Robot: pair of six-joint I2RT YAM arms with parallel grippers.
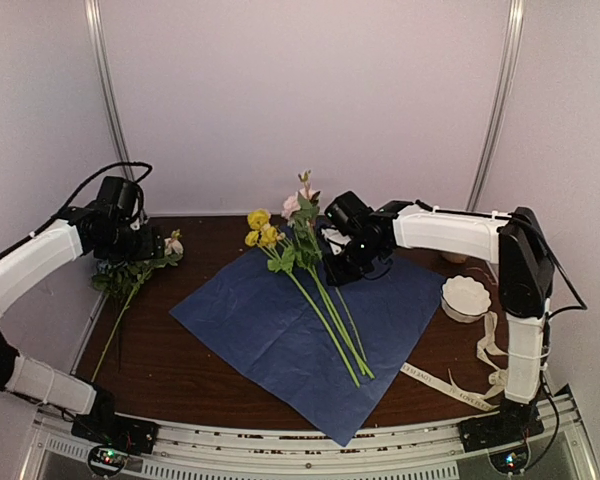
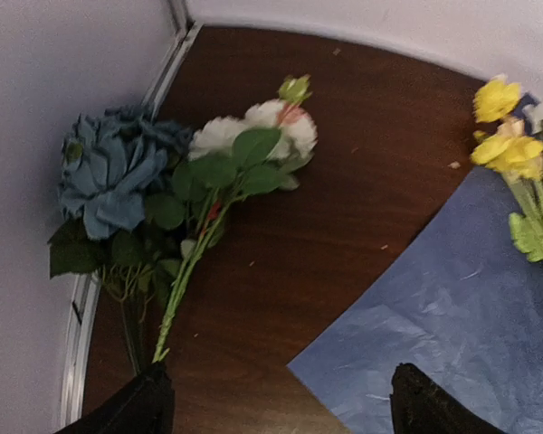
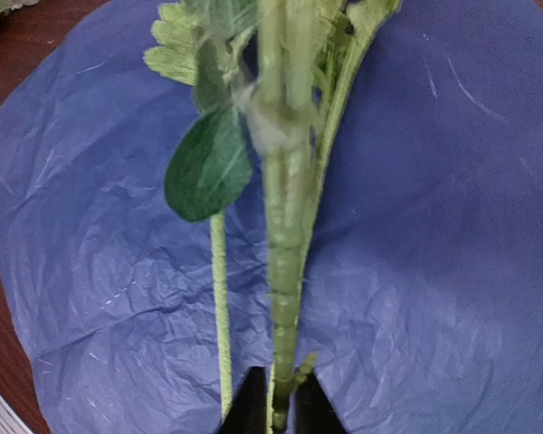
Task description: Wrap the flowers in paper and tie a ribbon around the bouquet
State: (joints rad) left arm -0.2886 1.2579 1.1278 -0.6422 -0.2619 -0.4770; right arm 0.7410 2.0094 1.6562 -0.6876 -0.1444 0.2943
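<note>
Ribbon, the long narrow cream-white one with small dark lettering (image 1: 432, 379), lies in loose curls by the near right corner of the dark wooden table (image 1: 180, 370), beside my right arm's base. Left of it the large creased dark blue sheet of paper (image 1: 270, 335) is spread flat over the middle of the surface, one corner pointing at the near edge. On it lie the artificial flowers (image 3: 285, 271), long green stems toward the near right, yellow and pink blooms at the paper's far corner. My right gripper (image 3: 281, 411) is pinched together on one thick green stem, just above the paper. Near the right edge stands a white scalloped bowl (image 1: 467, 312); I cannot tell what it holds. At the far left my left gripper (image 2: 281, 411) hangs with jaws wide apart over a blue fabric rose (image 2: 109, 181) and a white-and-pink leafy sprig (image 2: 253, 127) lying by the left edge.
</note>
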